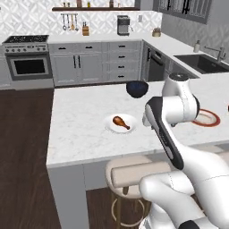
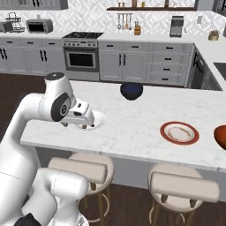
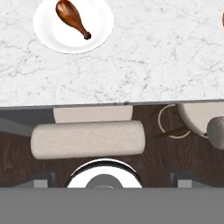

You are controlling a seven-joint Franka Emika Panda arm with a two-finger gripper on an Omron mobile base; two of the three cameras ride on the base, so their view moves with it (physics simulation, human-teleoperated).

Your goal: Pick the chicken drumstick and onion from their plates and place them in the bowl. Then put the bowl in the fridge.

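The chicken drumstick [image 1: 120,122] [image 3: 73,18] lies on the plain white plate [image 1: 112,126] [image 3: 98,30] near the middle of the island counter. My gripper [image 2: 75,126] [image 3: 112,179] hangs open and empty above the counter's front edge, short of that plate [image 2: 98,120], with its fingertips far apart. The red-rimmed plate [image 2: 178,132] [image 1: 210,119] sits further right and looks bare. The reddish-brown bowl [image 2: 221,136] pokes in at the right edge. The onion and the fridge are out of view.
A dark blue-black bowl [image 1: 137,88] [image 2: 131,90] stands at the island's far side. Padded stools [image 2: 81,170] [image 2: 183,185] [image 3: 87,139] stand under the counter's front edge. My own arm [image 1: 172,134] covers part of the counter [image 1: 80,134].
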